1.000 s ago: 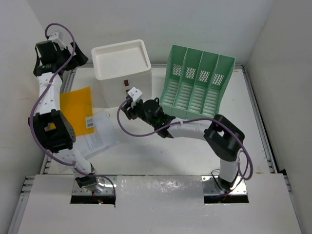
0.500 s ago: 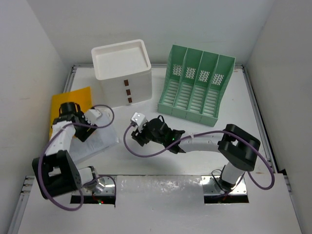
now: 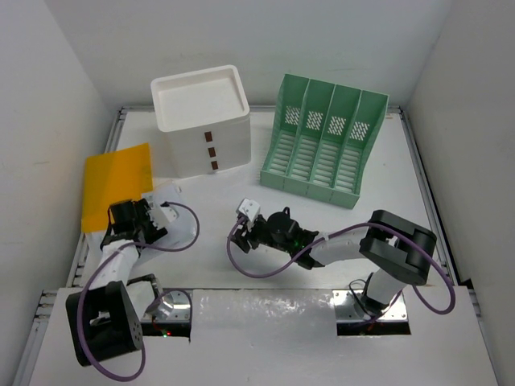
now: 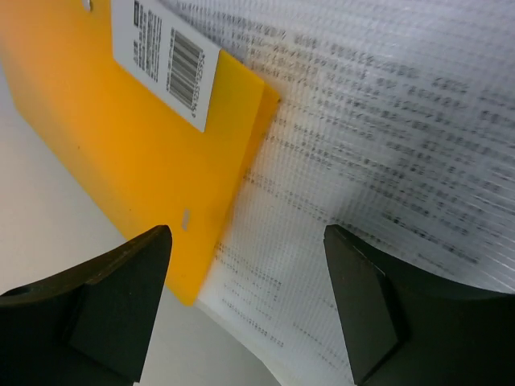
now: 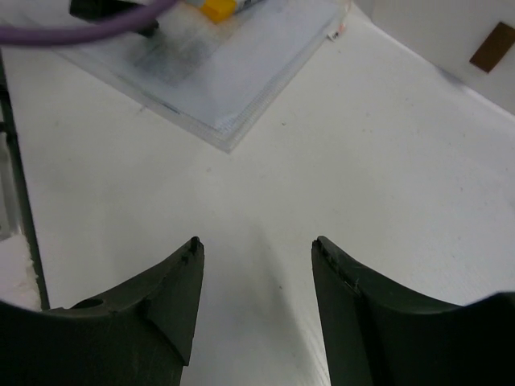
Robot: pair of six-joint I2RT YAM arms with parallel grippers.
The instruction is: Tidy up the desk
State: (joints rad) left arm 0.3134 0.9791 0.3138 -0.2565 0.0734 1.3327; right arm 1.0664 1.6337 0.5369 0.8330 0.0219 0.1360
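The left gripper (image 4: 245, 233) and right gripper (image 5: 256, 241) both gape, held low.

Text on the paper sleeve (image 4: 386, 145) is blurred.

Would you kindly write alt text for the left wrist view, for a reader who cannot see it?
The left gripper, jaws open, hangs close above an orange folder with a white barcode label, lying alongside a sheet of blurred printed text. Bare white desk shows at lower left.
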